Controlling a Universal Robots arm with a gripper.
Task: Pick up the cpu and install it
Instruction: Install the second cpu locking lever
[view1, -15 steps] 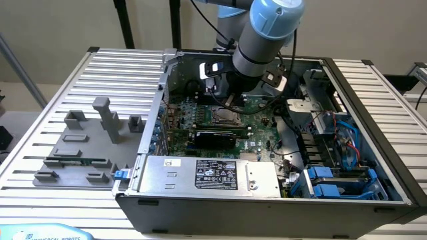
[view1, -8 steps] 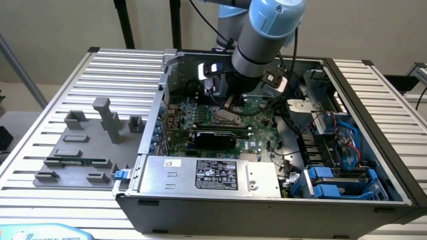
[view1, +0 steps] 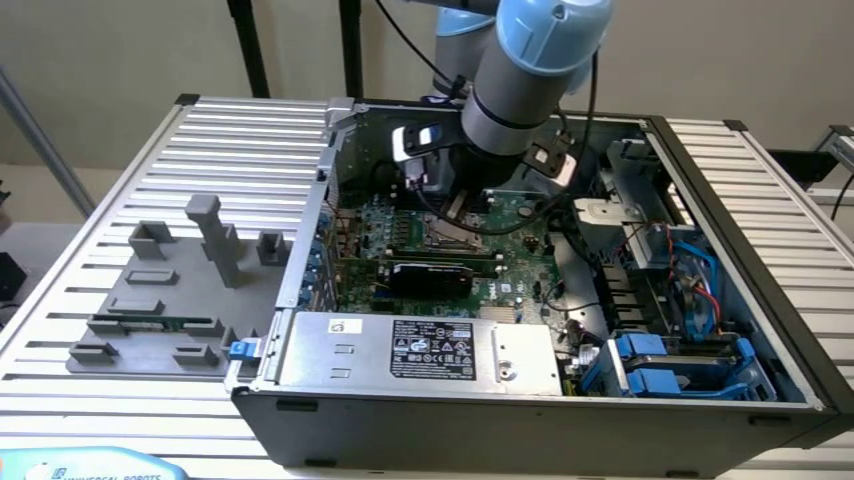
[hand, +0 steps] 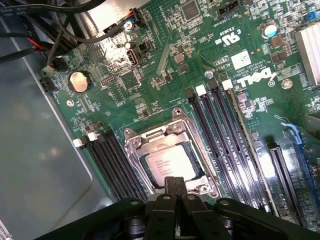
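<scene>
The cpu (hand: 169, 165), a small silvery square chip, lies flat inside the metal-framed socket (hand: 134, 145) on the green motherboard (hand: 165, 75). My gripper (hand: 175, 183) hangs just above the chip's near edge with its two dark fingers pressed together and nothing between them. In the exterior view the arm reaches down into the open computer case, with the gripper (view1: 447, 205) low over the socket (view1: 447, 235) near the middle of the motherboard (view1: 521, 250).
Black memory slots (hand: 220, 130) flank the socket on both sides. Cables (hand: 75, 25) run along the board's edge. The case walls (view1: 320, 200), a power supply (view1: 420, 350) and blue drive bays (view1: 667, 365) surround the board. Grey fixture blocks (view1: 214, 235) and a green memory stick (view1: 154, 325) sit on the exterior view's left.
</scene>
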